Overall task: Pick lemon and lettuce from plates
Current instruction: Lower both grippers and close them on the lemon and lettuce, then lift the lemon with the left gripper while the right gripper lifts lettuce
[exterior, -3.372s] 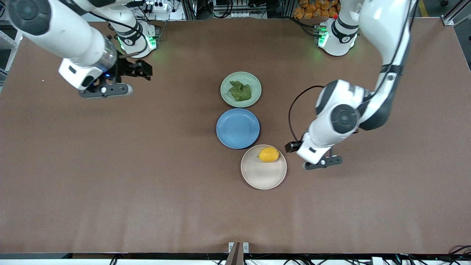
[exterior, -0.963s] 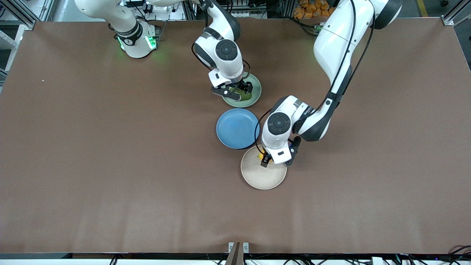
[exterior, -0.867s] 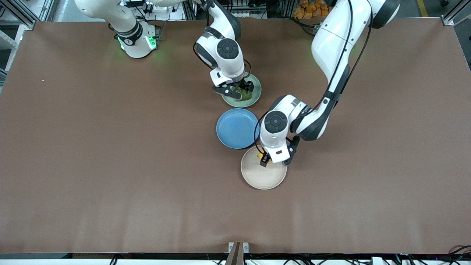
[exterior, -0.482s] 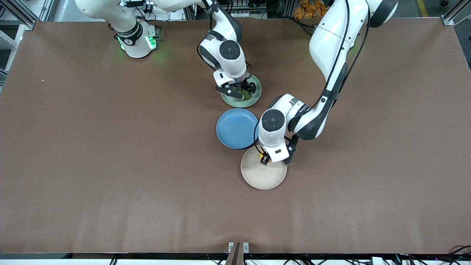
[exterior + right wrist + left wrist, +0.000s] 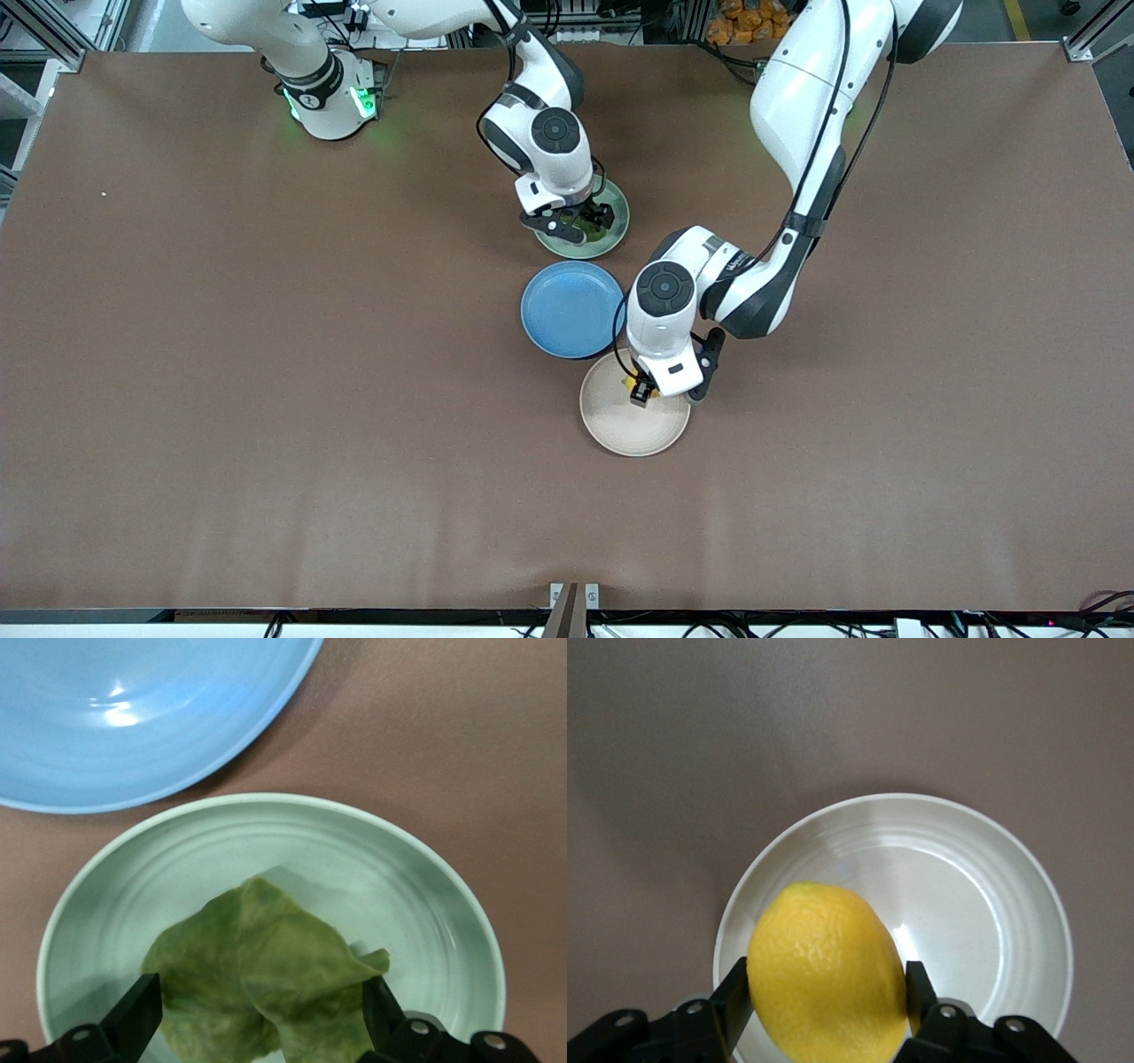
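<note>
A: So, starting nearest the front camera: the beige-cream plate [image 5: 620, 430] sits around the middle of the brown table [image 5: 266, 399], a bit toward the front edge. The left gripper [image 5: 645, 391] is right over it, fingers [image 5: 741, 997] closing in on both sides of the lemon [image 5: 828, 970]. In the left wrist view the lemon is over the plate, though I can't tell if it's fully clear of the plate's bottom.

B: And the blue plate [image 5: 571, 309]?

A: Next one up toward the robots' edge, nothing on it, just beside the beige one.

B: Lettuce?

A: On the pale green plate [image 5: 611, 237], which is the closest of the three to the bases' edge. The right gripper [image 5: 578, 223] is down over it, fingers [image 5: 135, 1014] on either side of the lettuce [image 5: 266, 979]. They look pressed into the leaf edges, and the leaf looks to be resting on the plate.
</note>
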Robot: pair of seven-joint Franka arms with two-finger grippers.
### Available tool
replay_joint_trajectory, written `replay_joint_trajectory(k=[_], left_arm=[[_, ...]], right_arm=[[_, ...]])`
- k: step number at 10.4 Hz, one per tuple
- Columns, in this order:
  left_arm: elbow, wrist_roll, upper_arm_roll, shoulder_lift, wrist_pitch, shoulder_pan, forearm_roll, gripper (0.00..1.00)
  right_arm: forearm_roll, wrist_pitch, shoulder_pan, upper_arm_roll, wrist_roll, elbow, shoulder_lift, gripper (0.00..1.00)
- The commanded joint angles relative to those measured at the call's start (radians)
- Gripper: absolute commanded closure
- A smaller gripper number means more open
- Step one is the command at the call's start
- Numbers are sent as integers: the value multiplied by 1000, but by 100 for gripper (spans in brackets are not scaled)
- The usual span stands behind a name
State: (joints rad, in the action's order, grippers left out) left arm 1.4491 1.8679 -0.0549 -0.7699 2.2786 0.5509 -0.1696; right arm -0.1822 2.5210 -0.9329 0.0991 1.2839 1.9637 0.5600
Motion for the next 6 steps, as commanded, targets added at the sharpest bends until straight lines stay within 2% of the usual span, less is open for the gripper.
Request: replay_joint_trajectory(k=[1,2,4,5,6], left_arm=[[16,-7,4,55,-8,-8,-33,100],[23,-44,3,69,-25,-25,-34,100],[25,-129,3,90,-103,-31,-33,100],[27,-163,1,95,-131,-46,-30,100],[28,-183,1,98,-143,-52,-30,100]], right_arm=[[-5,19,-18,-10,8,3,17,0],[-2,19,-18,-12,5,1,17,19],[-2,13,-11,-12,8,-3,14,72],[-3,2,-6,-12,11,-5,8,90],[-5,-1,-4,-12,9,-8,3,98]])
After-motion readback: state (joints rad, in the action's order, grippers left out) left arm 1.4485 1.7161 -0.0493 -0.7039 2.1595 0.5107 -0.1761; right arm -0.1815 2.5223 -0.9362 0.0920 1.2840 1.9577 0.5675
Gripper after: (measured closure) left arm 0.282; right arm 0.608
